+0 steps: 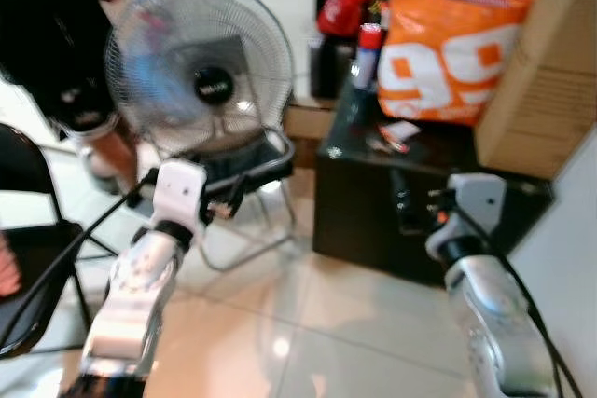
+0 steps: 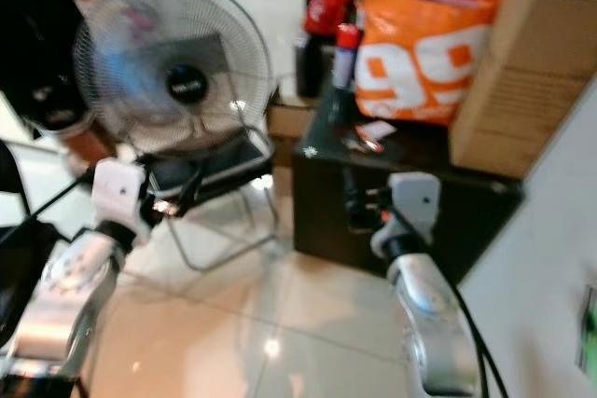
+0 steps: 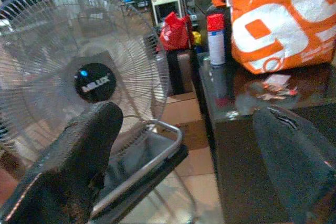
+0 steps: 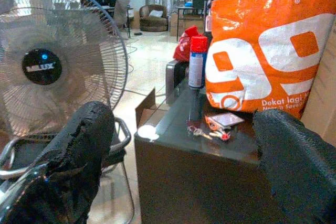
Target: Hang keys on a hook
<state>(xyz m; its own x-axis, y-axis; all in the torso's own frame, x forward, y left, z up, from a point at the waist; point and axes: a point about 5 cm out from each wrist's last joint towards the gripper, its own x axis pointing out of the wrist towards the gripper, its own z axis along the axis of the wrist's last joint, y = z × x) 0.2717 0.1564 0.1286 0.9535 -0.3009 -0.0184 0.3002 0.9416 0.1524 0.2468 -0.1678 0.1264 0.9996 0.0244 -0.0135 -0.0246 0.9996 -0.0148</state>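
A small bunch of keys [image 4: 210, 131] with a red tag lies on the dark glossy cabinet top [image 4: 173, 129], next to a white card [image 4: 224, 120] and in front of the orange bag [image 4: 262, 51]. The keys [image 1: 387, 144] appear small and blurred in the head views. My right gripper [image 4: 184, 171] is open, short of the cabinet and aimed at the keys. The right arm [image 1: 485, 277] stands by the cabinet front. My left gripper [image 3: 194, 166] is open too, raised in front of the fan [image 1: 201, 62]. No hook can be made out.
A large standing fan [image 3: 79, 72] sits on a metal-framed chair [image 1: 252, 174] to the left. A spray can [image 4: 197, 61], a red bag [image 1: 340, 6] and a cardboard box [image 1: 546, 81] crowd the cabinet. A person [image 1: 56, 34] stands far left beside a black chair [image 1: 28, 230]. The tiled floor [image 1: 308, 323] lies ahead.
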